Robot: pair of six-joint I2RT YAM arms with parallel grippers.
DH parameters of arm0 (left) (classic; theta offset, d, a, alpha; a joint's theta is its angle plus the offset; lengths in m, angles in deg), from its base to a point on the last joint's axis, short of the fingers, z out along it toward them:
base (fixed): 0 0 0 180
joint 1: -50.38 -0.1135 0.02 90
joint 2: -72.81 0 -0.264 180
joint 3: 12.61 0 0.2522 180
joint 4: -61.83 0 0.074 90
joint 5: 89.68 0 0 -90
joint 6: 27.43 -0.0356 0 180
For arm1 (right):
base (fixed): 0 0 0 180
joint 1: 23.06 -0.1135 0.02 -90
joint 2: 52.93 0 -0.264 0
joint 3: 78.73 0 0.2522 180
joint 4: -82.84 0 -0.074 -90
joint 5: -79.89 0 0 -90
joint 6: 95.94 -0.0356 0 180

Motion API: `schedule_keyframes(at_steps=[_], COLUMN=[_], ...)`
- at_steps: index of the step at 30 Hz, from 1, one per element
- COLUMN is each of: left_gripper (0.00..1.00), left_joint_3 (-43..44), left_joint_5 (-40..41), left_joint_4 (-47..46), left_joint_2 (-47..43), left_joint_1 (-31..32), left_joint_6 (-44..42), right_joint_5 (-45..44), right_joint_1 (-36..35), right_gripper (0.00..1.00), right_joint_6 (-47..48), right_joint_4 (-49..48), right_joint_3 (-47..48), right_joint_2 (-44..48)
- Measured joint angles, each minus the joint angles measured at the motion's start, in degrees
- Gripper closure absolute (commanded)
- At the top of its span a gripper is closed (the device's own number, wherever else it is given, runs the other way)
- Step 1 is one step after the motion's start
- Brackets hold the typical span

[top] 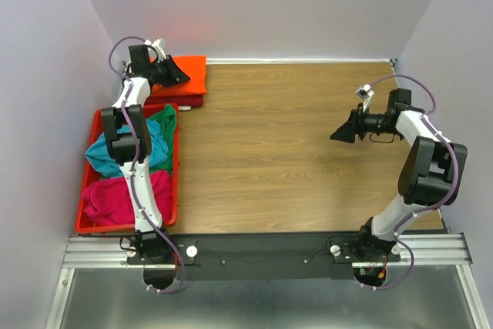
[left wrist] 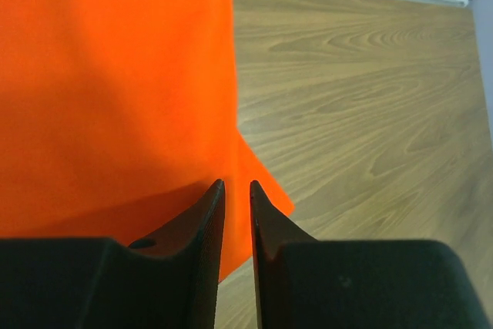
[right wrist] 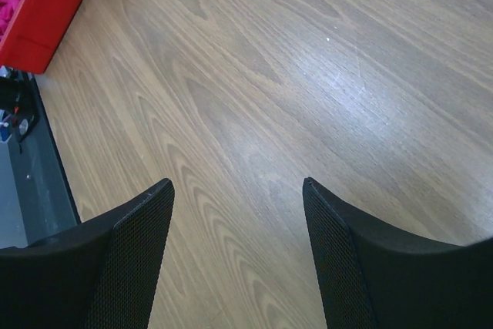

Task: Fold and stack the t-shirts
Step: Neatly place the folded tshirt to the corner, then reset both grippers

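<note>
**Left gripper** (left wrist: 236, 189): reaches to the far-left corner of the table (top: 285, 152) and sits over the orange t-shirt (top: 192, 73). The jaws are narrow, with only a thin slit between them. Orange cloth shows through the slit; whether any of it is pinched cannot be told.

**Right gripper** (right wrist: 236, 182): hangs over bare wood on the right side, pointing left. The jaws are spread wide with nothing between them.

**Orange t-shirt**: folded flat and lying on top of a dark red t-shirt (top: 189, 101), whose near edge shows beneath it. Its long axis appears to run along the back wall, though the left gripper hides its left end. In the left wrist view its right edge runs straight away from the camera, and one corner juts right beside the fingertips.

**Red crate** (top: 176, 190): stands at the table's left edge and holds three crumpled shirts: green t-shirt (top: 163, 117) farthest, teal t-shirt (top: 100, 156) in the middle, magenta t-shirt (top: 104, 198) nearest.
</note>
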Motion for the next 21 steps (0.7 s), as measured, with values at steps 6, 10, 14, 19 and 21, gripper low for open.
schedule_keyframes(at_steps=[6, 10, 14, 19, 21], left_gripper=[0.74, 0.71, 0.64, 0.48, 0.47], left_joint_3=[1.53, 1.55, 4.17, 9.66, 10.01], left_joint_5=[4.22, 5.38, 5.09, 3.85, 3.78], left_joint_4=[4.87, 5.84, 7.76, 8.98, 9.09], left_joint_2=[2.86, 3.50, 3.58, 2.32, -0.70], left_joint_1=[-0.15, -0.39, -0.48, -0.96, -1.16], left_joint_6=[-1.99, -2.51, -2.97, -4.24, -4.52], right_joint_5=[0.00, 0.00, 0.00, 0.00, -0.02], right_joint_1=[0.00, 0.00, 0.00, 0.00, 0.00], right_gripper=[0.26, 0.26, 0.26, 0.26, 0.26], right_joint_6=[0.37, 0.37, 0.39, 0.39, 0.42], right_joint_4=[0.37, 0.48, 0.50, 0.59, 0.66], right_joint_3=[0.09, 0.09, 0.11, 0.11, 0.11], right_joint_2=[-0.09, -0.09, -0.09, -0.09, -0.09])
